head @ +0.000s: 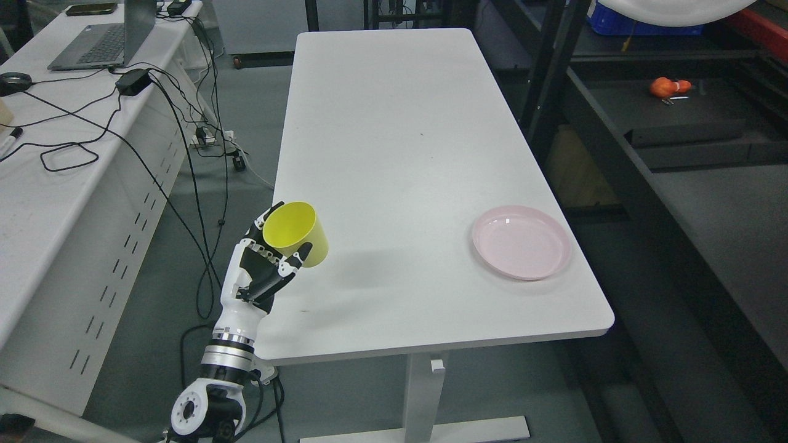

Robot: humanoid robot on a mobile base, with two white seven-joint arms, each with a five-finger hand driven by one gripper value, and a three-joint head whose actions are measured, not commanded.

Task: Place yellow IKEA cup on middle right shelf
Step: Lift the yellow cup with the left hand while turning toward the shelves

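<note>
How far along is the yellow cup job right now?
Done: the left hand has its fingers wrapped around the yellow cup, which is tilted with its mouth toward the camera, at the white table's near-left edge. In hand: carrying it. Left: the whole move to the dark shelving on the right, and setting it down there. The pink plate sits apart on the table. The right arm is not visible.

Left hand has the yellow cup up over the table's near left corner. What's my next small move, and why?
Probably carry the yellow cup rightward across the white table, toward the dark shelving on the right. The left hand already grips it, tilted with its mouth facing the camera, at the table's near left edge, far from the shelves. Keep it high enough to pass over the pink plate.
</note>
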